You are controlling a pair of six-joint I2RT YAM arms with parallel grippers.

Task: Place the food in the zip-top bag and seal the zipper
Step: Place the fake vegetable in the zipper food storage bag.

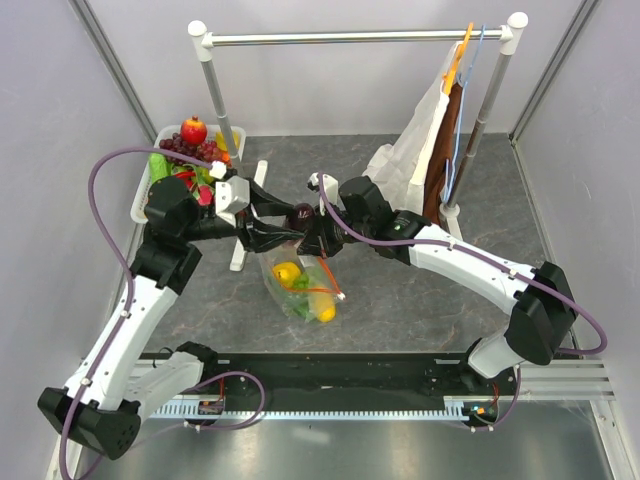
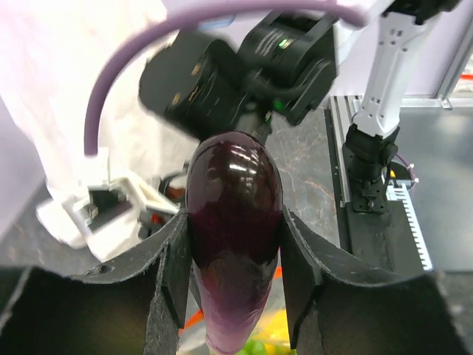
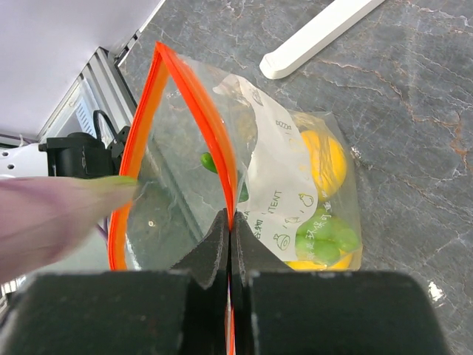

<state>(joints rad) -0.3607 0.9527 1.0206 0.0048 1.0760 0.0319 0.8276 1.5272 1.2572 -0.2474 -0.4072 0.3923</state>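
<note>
Gray stone-patterned table (image 1: 420, 300) carries a clear, crinkly bag (image 1: 300, 285) at centre frame, its mouth partly hidden from above by both arms. Left tool (image 2: 233, 285) grasps a glossy purple eggplant (image 2: 235, 214) between its pads; the eggplant's lower end is cut off by the bottom edge of the left wrist view. Right tool (image 3: 230, 251) is clenched on the orange zipper (image 3: 194, 103), and the mouth gapes. At the left of that view, a blurred purple tip sits at the opening. White label (image 3: 277, 185) print runs sideways, partly readable. Lemon (image 3: 325, 159) and green grapes (image 3: 325, 237) lie inside.
</note>
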